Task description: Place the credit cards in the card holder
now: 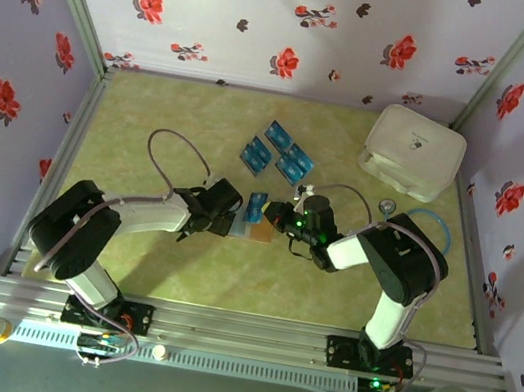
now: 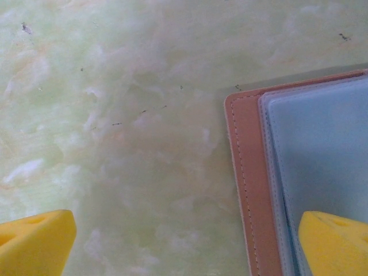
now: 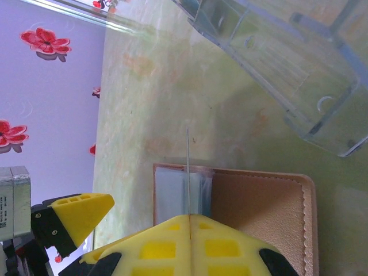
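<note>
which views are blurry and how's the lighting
Left wrist view: soft, the card holder and yellow fingertips out of focus. Right wrist view: sharper, the credit card a crisp edge-on line. Top view: even light, only faint shadows on the table.

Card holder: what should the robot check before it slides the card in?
1. The right gripper is shut on a credit card, seen edge-on: ok.
2. The card holder lies open and flat on the table: ok.
3. The card's edge is lined up with the clear pocket: cannot tell.
4. The left gripper is open, with one finger over the holder's edge; whether it presses the holder down: cannot tell.
5. The other credit cards lie apart from the holder: ok.
</note>
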